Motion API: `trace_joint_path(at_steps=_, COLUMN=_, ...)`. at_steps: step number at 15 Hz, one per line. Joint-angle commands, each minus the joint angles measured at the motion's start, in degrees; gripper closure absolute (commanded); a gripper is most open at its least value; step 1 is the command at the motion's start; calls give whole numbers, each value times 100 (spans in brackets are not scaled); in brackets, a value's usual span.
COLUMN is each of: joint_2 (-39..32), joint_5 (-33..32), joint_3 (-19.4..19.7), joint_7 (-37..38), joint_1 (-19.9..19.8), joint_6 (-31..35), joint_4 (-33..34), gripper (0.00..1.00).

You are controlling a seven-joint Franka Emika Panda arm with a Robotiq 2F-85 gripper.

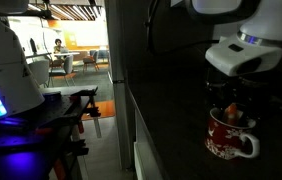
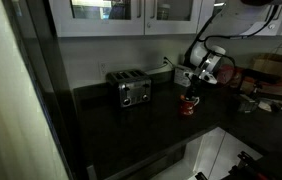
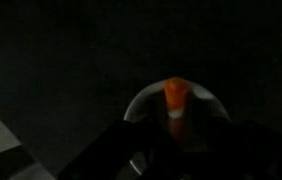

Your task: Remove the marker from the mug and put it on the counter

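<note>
The red mug (image 1: 226, 143) with white patterning and a white handle stands on the dark counter (image 2: 151, 128); it also shows in an exterior view (image 2: 189, 105). The orange-red marker (image 3: 176, 93) stands upright inside it, with the mug's white rim (image 3: 139, 106) curving round it in the wrist view. My gripper (image 1: 228, 104) hangs straight over the mug's mouth with its fingers reaching down to the rim, as an exterior view (image 2: 193, 92) also shows. In the wrist view the dark fingers (image 3: 176, 140) flank the marker closely. It is too dark to see whether they touch it.
A silver toaster (image 2: 134, 92) stands on the counter a little way from the mug. Paper bags (image 2: 277, 68) and a small cup (image 2: 246, 103) sit further along. Cabinets hang above the back wall. The counter's front edge drops to a pale floor.
</note>
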State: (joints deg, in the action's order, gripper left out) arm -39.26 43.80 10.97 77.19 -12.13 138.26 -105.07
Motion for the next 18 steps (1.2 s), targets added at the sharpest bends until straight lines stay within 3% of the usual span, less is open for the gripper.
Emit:
trace_joint_path(at_steps=1, joint_2=-13, joint_5=-278, joint_3=118, joint_7=447, joint_1=88, joint_6=-240, joint_4=97, gripper=86)
trace_joint_path(at_steps=2, joint_2=-9, joint_5=-474, joint_3=220, joint_7=698, joint_1=169, joint_6=-239, joint_4=83, gripper=96)
trace_joint_path(at_steps=3, joint_2=12, joint_5=-656, joint_3=290, joint_7=911, joint_1=210, joint_6=-227, joint_4=69, gripper=99)
trace_joint_path(at_steps=8, joint_2=493, joint_5=-1287, joint_3=382, joint_7=1248, joint_1=320, joint_6=23, joint_4=-179, gripper=95)
trace_joint_path(at_steps=11, joint_2=989, joint_5=-1937, joint_3=581, joint_7=1529, joint_1=670, joint_6=264, joint_4=-400, gripper=95)
trace_joint_path(at_steps=13, joint_2=1315, joint_5=-2685, joint_3=765, joint_7=1916, joint_1=1042, joint_6=386, joint_4=-555, gripper=95)
trace_joint_path(at_steps=18, joint_2=1526, joint_5=-4599, joint_3=702, joint_7=2622, joint_1=1809, joint_6=135, joint_4=-560, gripper=95)
